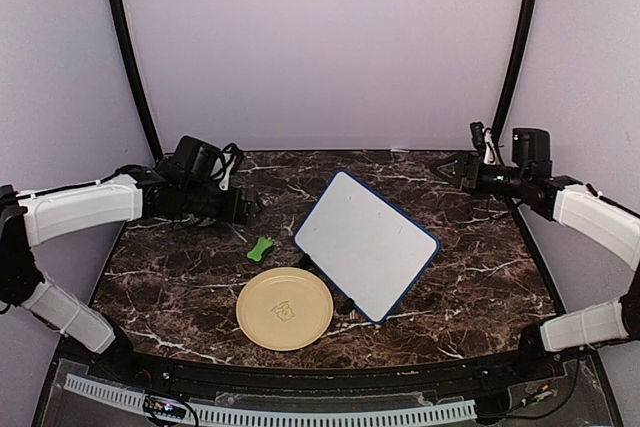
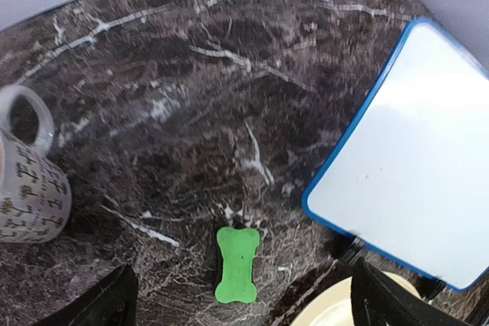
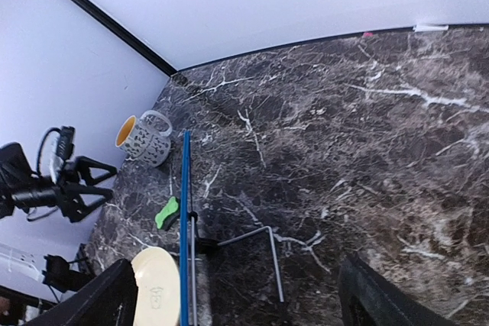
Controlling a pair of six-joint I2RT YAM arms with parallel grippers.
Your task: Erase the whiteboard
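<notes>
The whiteboard [image 1: 365,242], white with a thin blue frame, leans tilted on a wire stand at the table's middle; its face looks blank. It also shows in the left wrist view [image 2: 412,166], and edge-on in the right wrist view [image 3: 184,219]. A green bone-shaped eraser [image 1: 260,249] lies flat on the table left of the board, also seen in the left wrist view [image 2: 237,263]. My left gripper [image 1: 254,209] is open and empty, above and behind the eraser. My right gripper [image 1: 438,167] is open and empty at the back right, apart from the board.
A round pale-yellow plate [image 1: 284,308] lies in front of the board. A patterned mug [image 2: 27,181] stands upright at the left. The board's wire stand [image 3: 267,250] reaches out behind it. Flat walls close the back and sides.
</notes>
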